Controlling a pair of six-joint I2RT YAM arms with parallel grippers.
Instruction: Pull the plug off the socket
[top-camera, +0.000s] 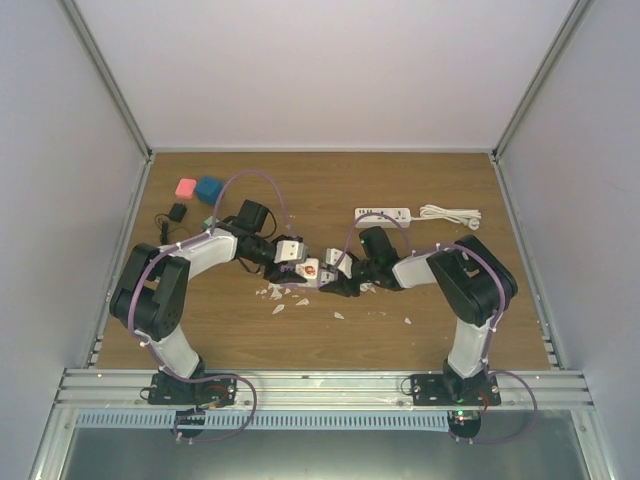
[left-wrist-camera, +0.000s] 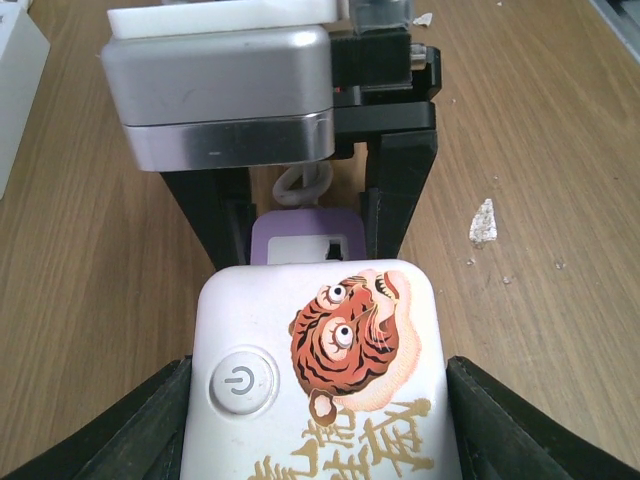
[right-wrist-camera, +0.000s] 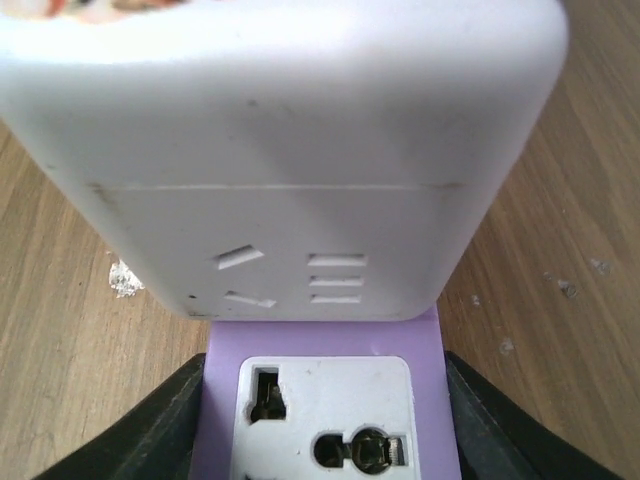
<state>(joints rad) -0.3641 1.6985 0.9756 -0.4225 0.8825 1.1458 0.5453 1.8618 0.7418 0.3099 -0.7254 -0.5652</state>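
Observation:
A white cube socket (left-wrist-camera: 320, 370) with a tiger print and a power button sits between the fingers of my left gripper (left-wrist-camera: 320, 420), which is shut on its sides. A purple plug (right-wrist-camera: 325, 340) with a white face is seated in the socket's (right-wrist-camera: 290, 150) far end. My right gripper (right-wrist-camera: 325, 410) is shut on it, with its black fingers (right-wrist-camera: 150, 430) pressed against both purple sides. In the top view the two grippers meet nose to nose at mid-table, left gripper (top-camera: 300, 268) and right gripper (top-camera: 338, 276).
A white power strip (top-camera: 383, 215) with a coiled cable (top-camera: 450, 214) lies at the back right. A pink block (top-camera: 185, 187), a blue block (top-camera: 209, 189) and black adapters (top-camera: 177, 212) sit back left. White scraps (top-camera: 280, 300) litter the wood near the grippers.

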